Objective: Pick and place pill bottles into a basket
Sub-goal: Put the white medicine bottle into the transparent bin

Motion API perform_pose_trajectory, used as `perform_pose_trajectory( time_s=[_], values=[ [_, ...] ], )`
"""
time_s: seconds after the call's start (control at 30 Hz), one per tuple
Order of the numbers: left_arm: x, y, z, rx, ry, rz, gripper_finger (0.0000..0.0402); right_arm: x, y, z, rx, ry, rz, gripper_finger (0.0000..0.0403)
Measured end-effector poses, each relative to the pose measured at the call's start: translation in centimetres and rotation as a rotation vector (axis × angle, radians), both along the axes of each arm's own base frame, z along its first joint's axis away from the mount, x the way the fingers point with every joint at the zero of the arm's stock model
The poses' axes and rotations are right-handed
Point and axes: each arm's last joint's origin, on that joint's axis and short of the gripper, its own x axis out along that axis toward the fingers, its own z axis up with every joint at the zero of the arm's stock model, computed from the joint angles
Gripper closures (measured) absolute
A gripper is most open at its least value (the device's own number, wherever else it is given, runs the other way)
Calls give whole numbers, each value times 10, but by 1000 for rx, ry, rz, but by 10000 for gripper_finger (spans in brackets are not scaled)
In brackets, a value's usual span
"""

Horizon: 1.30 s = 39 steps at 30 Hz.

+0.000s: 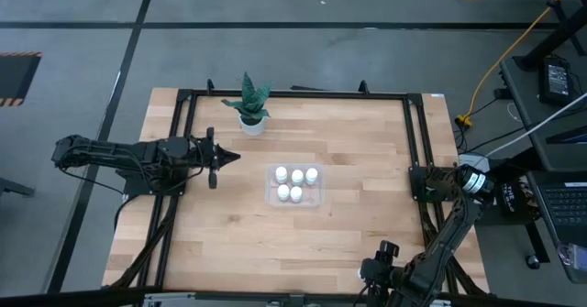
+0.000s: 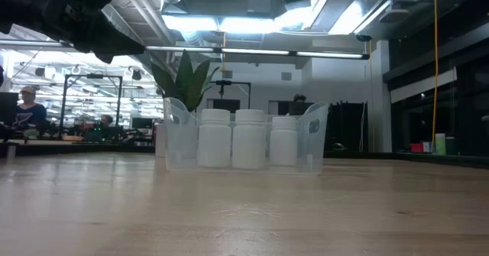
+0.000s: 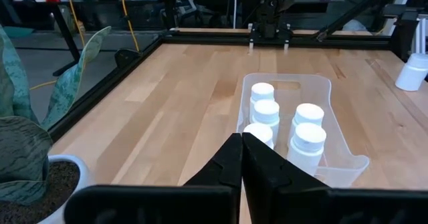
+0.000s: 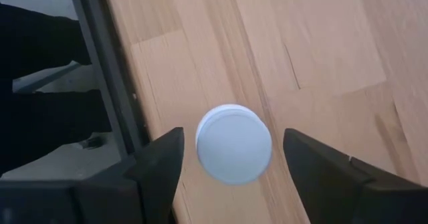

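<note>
The clear basket (image 1: 295, 197) sits mid-table and holds several white pill bottles (image 1: 296, 175), standing upright on their bases; they also show in the low view (image 2: 250, 137) and the left wrist view (image 3: 309, 136). One more white bottle (image 4: 234, 144) stands upright on the wood near the table's front right corner; it also shows in the left wrist view (image 3: 410, 70). My right gripper (image 4: 233, 136) is open above it, pointing down, one finger on each side with gaps. In the high view my right gripper (image 1: 386, 252) hides that bottle. My left gripper (image 3: 241, 138) (image 1: 225, 158) is shut and empty, raised left of the basket.
A white pot with a green plant (image 1: 249, 110) stands at the far side, left of the middle. A black frame rail (image 4: 110, 83) runs close beside the lone bottle, with the table's edge just beyond. Black rails (image 1: 417, 133) border the wood on each side.
</note>
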Motion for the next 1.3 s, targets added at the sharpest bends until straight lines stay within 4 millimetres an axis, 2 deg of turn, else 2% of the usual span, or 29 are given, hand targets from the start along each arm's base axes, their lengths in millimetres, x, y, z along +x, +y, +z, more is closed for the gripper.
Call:
perform_pose_trajectory(
  time_s=[0.6,0.7,1.0,1.3],
  values=[
    [0,0,0,0,0,0,400,1,-1,0,7,20,-3,242],
    [0,0,0,0,0,0,398,1,-1,0,11,20,-10,233],
    [0,0,0,0,0,-1,392,1,0,-3,6,26,-15,172],
    [0,0,0,-1,1,0,399,4,-3,-5,-22,32,7,168]
  ],
)
